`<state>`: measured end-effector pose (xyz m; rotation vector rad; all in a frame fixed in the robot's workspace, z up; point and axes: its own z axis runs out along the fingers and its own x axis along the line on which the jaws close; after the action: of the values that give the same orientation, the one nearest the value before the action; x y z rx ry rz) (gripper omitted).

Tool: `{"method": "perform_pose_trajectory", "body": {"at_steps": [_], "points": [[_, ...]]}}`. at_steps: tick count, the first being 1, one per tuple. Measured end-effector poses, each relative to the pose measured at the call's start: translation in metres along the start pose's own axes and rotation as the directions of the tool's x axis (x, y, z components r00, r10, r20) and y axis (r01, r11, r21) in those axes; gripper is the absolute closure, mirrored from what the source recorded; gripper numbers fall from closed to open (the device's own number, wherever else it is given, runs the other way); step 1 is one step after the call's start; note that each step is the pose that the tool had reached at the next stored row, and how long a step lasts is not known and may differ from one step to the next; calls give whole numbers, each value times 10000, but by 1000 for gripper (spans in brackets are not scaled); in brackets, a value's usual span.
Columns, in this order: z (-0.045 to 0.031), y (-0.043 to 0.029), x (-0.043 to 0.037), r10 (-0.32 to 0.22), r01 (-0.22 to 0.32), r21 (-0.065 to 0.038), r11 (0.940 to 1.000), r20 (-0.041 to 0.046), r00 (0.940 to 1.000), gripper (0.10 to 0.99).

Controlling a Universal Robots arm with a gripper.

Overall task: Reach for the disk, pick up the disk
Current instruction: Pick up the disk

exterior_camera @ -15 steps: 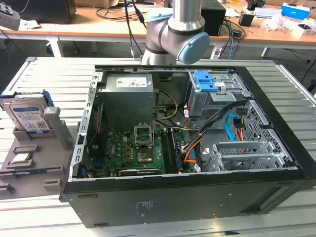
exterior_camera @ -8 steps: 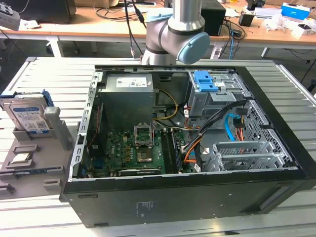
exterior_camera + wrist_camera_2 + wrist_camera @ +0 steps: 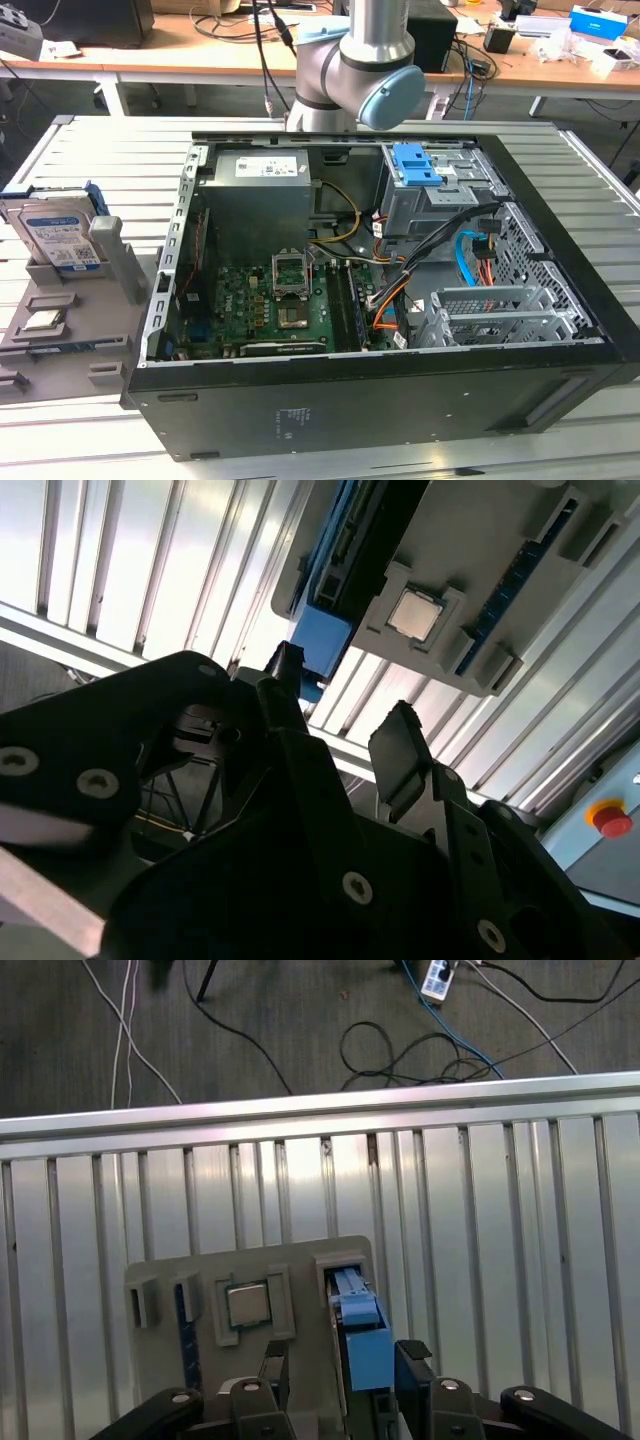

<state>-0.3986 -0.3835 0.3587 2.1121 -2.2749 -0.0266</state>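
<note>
**A:** Where is the disk?

**B:** There is one disk (image 3: 58,232); it stands on edge in a slot at one end of the grey holder (image 3: 95,335); its white-and-blue label faces the exterior view, and blue rails run along its sides; both wrist views see it edge-on, blue rail towards the camera.

**A:** What else does the holder carry?

**B:** One square processor chip (image 3: 247,1305), lying flat in its own recess, near the disk's slot but apart from it; one thin blue-edged strip (image 3: 183,1322), on edge in a further slot.

**A:** And the gripper?

**B:** One gripper (image 3: 342,1365) with two black fingers (image 3: 411,1358); they are spread wide and clasp nothing; in the first wrist view the disk's blue rail lines up with the gap between them; I cannot tell how near the tips are to it.

**A:** What lies around that?

**B:** The holder rests on a table of aluminium slats (image 3: 100,150); just beside it, to the exterior view's right, one open computer case (image 3: 380,400) lies on its side; inside are one green motherboard (image 3: 270,300), one power supply (image 3: 258,195), and one small blue latch (image 3: 416,165) atop a metal drive cage (image 3: 425,212); one robot arm (image 3: 375,60) stands behind the case's far edge; in the second wrist view one red button (image 3: 612,818) sits on a pale box past the table.
</note>
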Motion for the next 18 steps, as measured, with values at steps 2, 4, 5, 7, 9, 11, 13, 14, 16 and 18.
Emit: {"method": "perform_pose_trajectory", "body": {"at_steps": [2,4,5,7,9,11,13,14,16,18], "points": [[-1,1,-34,-3,3,0,10000,0,10000,541],[0,2,-54,-4,4,1,10000,0,10000,541],[-1,3,-68,-5,5,1,10000,0,10000,541],[10,-4,-83,-9,9,1,10000,-1,10000,541],[52,-5,-84,-7,7,2,10000,-1,10000,541],[72,-6,-85,-7,7,0,10000,-2,10000,541],[96,-7,-85,-7,7,0,10000,-2,10000,541],[105,-7,-85,-7,7,0,10000,-2,10000,541],[117,-8,-85,-7,7,0,10000,-2,10000,541],[133,-8,-86,-7,7,1,10000,-2,10000,541]]}}
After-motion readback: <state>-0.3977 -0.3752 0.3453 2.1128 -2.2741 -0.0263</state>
